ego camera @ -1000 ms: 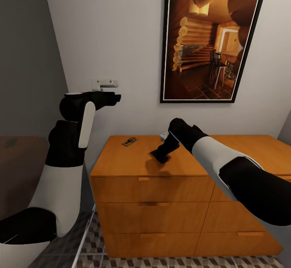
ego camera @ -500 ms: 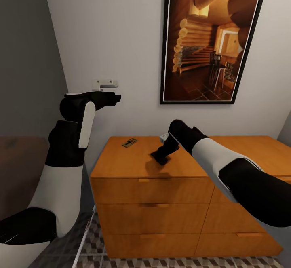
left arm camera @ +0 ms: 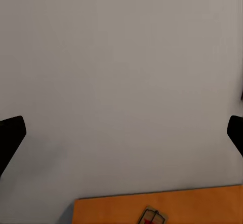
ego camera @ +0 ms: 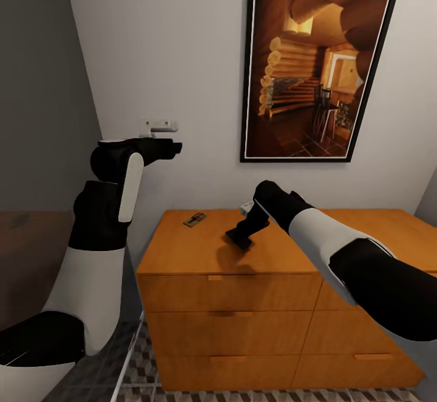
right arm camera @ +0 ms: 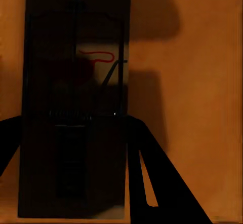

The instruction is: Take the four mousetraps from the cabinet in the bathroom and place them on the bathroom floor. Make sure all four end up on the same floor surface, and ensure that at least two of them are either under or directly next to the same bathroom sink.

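Two mousetraps are showing on the cabinet [ego camera: 200, 250] top in the head view. One mousetrap [ego camera: 195, 219] is lying flat near the back left corner of the top, left of centre in the frame, well apart from both arms; the left wrist view is catching it at the bottom edge [left arm camera: 152, 217]. The other, a dark mousetrap [ego camera: 238, 238], is sitting in the middle of the frame, tilted up off the wood, with the right gripper [ego camera: 243, 236] reaching down onto it from the right.

In the right wrist view that dark mousetrap [right arm camera: 76, 107] is filling the left half of the frame, its wire bar and a red mark catching light, and the gripper's fingers [right arm camera: 157, 183] are lying at either side of its lower end — they look closed on the board, though the shadow is making the contact hard to read.

The left gripper [ego camera: 173, 146] is hanging in the upper left of the head view, raised in front of the white wall [ego camera: 152, 44], its fingers spread wide with nothing between them. A framed picture [ego camera: 315, 56] is hanging at the upper right. Patterned floor tiles [ego camera: 136, 359] are showing at the bottom edge.
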You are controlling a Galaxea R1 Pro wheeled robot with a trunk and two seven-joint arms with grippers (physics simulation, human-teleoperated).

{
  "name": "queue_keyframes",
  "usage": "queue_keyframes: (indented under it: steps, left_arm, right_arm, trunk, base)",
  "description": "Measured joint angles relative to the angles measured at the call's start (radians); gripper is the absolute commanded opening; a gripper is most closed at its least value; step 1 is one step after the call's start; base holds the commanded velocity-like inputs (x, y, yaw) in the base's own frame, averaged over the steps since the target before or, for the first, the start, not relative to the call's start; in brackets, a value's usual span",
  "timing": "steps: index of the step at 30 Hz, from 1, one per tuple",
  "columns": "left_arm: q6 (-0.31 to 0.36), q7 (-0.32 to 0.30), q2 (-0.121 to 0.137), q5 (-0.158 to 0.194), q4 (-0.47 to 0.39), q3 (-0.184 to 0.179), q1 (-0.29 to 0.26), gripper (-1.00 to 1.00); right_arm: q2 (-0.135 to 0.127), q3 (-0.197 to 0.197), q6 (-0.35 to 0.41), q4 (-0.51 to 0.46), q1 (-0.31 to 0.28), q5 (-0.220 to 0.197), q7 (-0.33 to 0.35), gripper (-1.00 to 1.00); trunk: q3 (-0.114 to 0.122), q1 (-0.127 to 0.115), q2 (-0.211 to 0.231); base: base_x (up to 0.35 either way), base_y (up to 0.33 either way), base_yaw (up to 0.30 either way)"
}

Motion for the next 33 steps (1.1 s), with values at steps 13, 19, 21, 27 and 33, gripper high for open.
queue_keyframes:
  steps: [13, 19, 21, 27, 33]
  left_arm:
    - [0.0, 0.0, 0.0, -0.001, 0.008, 0.001, 0.0, 1.0]
    - [0.0, 0.0, 0.0, -0.001, 0.01, 0.001, 0.0, 1.0]
    - [0.0, 0.0, 0.0, -0.001, 0.01, 0.001, 0.0, 1.0]
    - [0.0, 0.0, 0.0, -0.001, 0.013, 0.002, 0.0, 1.0]
    - [0.0, 0.01, 0.013, -0.021, -0.02, 0.035, -0.034, 1.0]
  right_arm:
    - [-0.001, -0.004, 0.0, 0.0, -0.015, -0.008, 0.008, -1.0]
    - [-0.002, -0.005, 0.0, -0.006, -0.02, -0.005, 0.058, -1.0]
    - [-0.002, -0.005, 0.0, -0.008, -0.021, -0.004, 0.076, -1.0]
    - [-0.001, -0.005, 0.0, -0.012, -0.023, -0.001, 0.097, -1.0]
    - [0.013, 0.025, 0.0, -0.046, -0.057, 0.0, 0.144, -1.0]
  trunk:
    - [0.041, -0.05, 0.091]
    - [0.06, -0.073, 0.133]
    - [0.066, -0.081, 0.147]
    - [0.085, -0.104, 0.189]
    - [0.085, -0.104, 0.189]
  base:
    - [0.0, 0.0, 0.0]
    - [0.0, 0.0, 0.0]
    - [0.0, 0.0, 0.0]
    - [0.0, 0.0, 0.0]
    - [0.0, 0.0, 0.0]
